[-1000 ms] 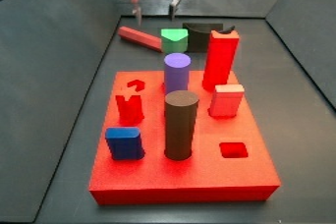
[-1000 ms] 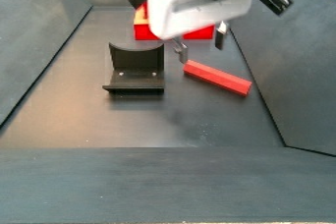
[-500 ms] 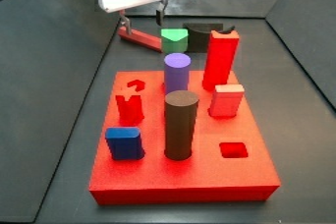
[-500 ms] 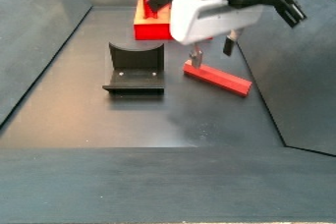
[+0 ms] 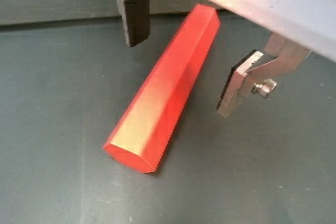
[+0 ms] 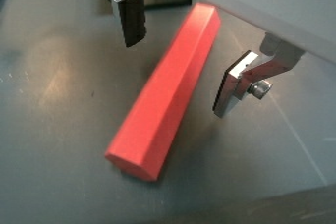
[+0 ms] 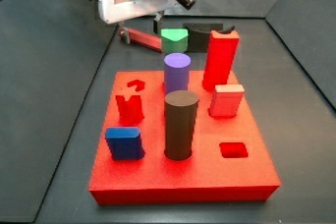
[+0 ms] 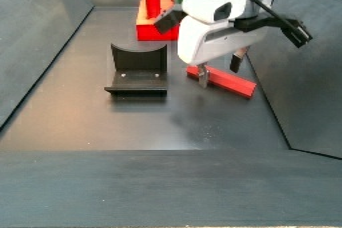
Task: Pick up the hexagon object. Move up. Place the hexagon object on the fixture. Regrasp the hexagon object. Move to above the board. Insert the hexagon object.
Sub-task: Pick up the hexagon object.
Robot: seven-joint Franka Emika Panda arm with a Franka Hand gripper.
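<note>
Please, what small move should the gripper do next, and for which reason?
Probably lower a little more, then close. In both wrist views the gripper is open, one finger on each side of the red hexagon object, which lies flat on the floor; neither pad seems to touch it. In a side view the gripper hangs just above the bar.

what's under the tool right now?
The hexagon object lies flat on the dark floor between the open tool fingers, untouched. The bar's far end is visible, just clear of the tool body.
</note>
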